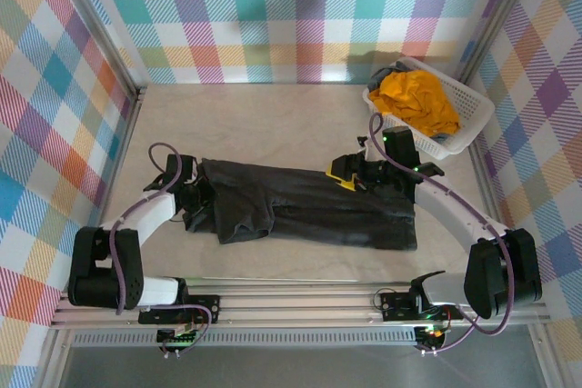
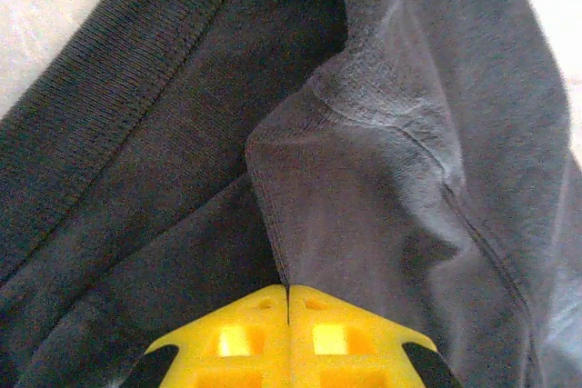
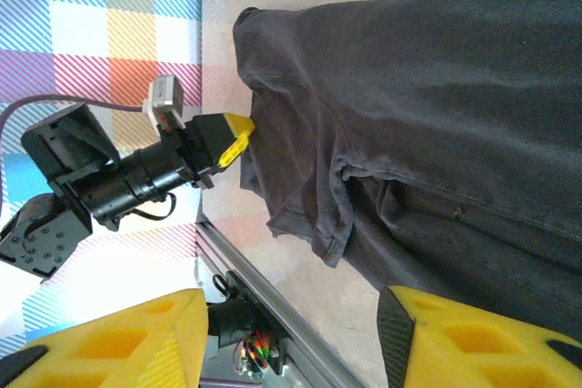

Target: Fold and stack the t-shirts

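Note:
The dark charcoal t-shirt lies partly folded across the middle of the table. My left gripper sits at its left edge. Seen from the left wrist, that gripper is shut, with a seamed fold of the charcoal cloth pinched at its yellow tips. My right gripper hovers over the shirt's far edge. In the right wrist view it is open and holds nothing, with the shirt and the left gripper beyond it. The mustard t-shirt lies bunched in the basket.
The white lattice basket stands at the back right corner, tilted against the wall. Plaid walls close in the left, back and right sides. An aluminium rail runs along the near edge, where both arm bases are mounted.

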You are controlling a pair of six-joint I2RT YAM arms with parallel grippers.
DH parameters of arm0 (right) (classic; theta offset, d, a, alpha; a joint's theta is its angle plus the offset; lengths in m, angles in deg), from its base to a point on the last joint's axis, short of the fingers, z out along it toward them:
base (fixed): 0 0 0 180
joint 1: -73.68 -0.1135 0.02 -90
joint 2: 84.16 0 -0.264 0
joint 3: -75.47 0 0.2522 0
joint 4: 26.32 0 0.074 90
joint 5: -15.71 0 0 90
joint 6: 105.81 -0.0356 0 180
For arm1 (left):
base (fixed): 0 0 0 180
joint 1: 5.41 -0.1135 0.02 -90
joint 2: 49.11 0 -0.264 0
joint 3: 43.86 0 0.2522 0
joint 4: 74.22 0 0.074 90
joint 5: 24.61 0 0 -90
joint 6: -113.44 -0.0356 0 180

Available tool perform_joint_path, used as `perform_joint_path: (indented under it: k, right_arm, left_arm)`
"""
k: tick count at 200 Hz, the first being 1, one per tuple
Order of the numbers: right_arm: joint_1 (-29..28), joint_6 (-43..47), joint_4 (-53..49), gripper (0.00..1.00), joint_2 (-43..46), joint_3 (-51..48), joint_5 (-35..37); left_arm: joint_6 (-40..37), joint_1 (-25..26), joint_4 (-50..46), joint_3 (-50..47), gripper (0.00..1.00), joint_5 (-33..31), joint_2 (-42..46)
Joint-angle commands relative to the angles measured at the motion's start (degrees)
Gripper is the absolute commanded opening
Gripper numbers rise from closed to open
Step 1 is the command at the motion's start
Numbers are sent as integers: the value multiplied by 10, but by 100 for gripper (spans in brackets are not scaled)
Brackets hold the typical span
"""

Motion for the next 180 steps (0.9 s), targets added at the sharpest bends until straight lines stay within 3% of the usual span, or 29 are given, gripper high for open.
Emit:
perform_joint_path:
  k: [1, 78, 114, 180]
  right_arm:
    - [0, -5, 9, 53, -2, -1, -1]
    - [-1, 0, -1, 52, -5, 2, 6]
    - [-1, 4, -9, 52, -3, 2, 6]
    - [-1, 8, -15, 52, -5, 0, 6]
  left_arm:
    - [1, 4, -42, 5, 0, -14, 35]
    - [10, 4, -138, 83, 0, -24, 76]
    - [4, 4, -176, 142, 0, -19, 42]
    - [-63, 3, -228, 224, 0, -80, -53]
